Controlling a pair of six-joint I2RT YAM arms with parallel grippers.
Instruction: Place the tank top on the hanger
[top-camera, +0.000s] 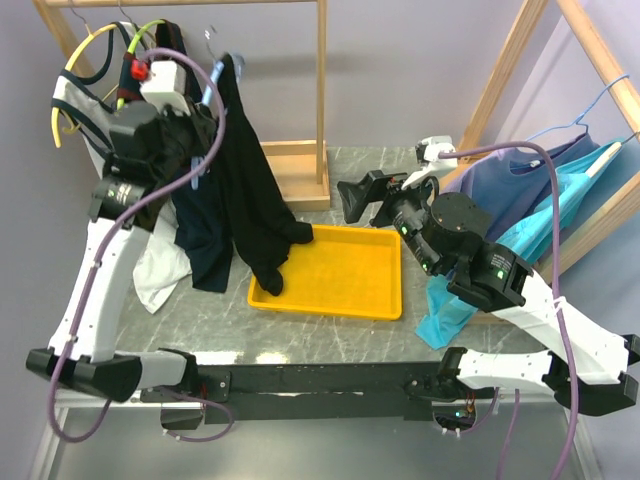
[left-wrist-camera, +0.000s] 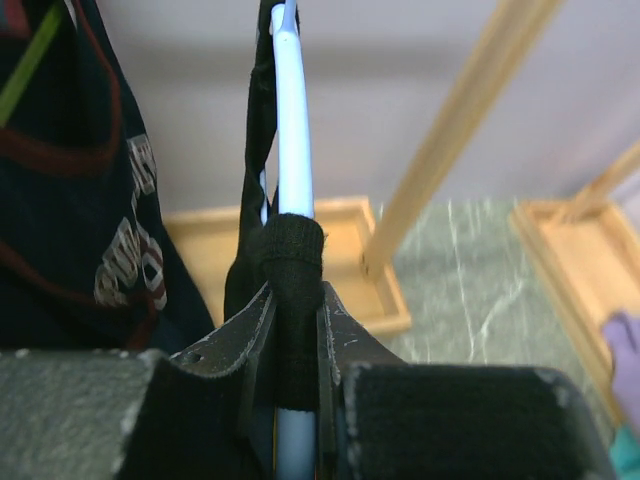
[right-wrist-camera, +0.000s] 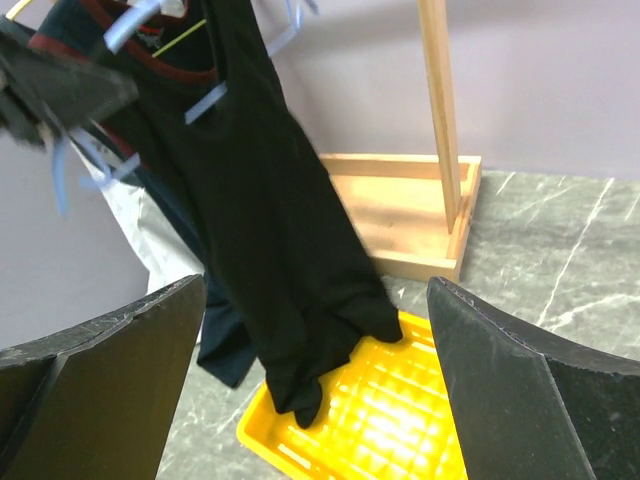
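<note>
Up at the far-left corner of the desk, the left gripper (left-wrist-camera: 292, 300) is pinched tight on the hanger (left-wrist-camera: 293, 130). A strap of the tank top (top-camera: 250, 190) is caught between its fingers and wrapped around the blue bar. The rest of the tank top hangs down from there in a long black drape, and its bottom hem rests crumpled in the near-left corner of the yellow tray (top-camera: 355, 270) in the middle of the desk.

It is crowded around the hanger. A navy top (left-wrist-camera: 70, 200) with red trim hangs just beside it on the left, touching or nearly touching the black fabric. A white-grey top (top-camera: 160, 270) droops below that, towards the left edge. Yellow-green hangers (top-camera: 85, 45) hook over the same wooden rack (top-camera: 321, 90), and the rack's post and base stand just behind the tank top.

The right gripper (right-wrist-camera: 315, 285) has its fingers wide apart and holds nothing. It sits over the far-right part of the tray, facing the hanging tank top and well apart from it.

Along the right edge a second rack (top-camera: 500, 90) leans, with a blue shirt (top-camera: 520, 180) and a teal garment (top-camera: 560, 200) on it. The teal one trails down onto the desk just beside the tray.
</note>
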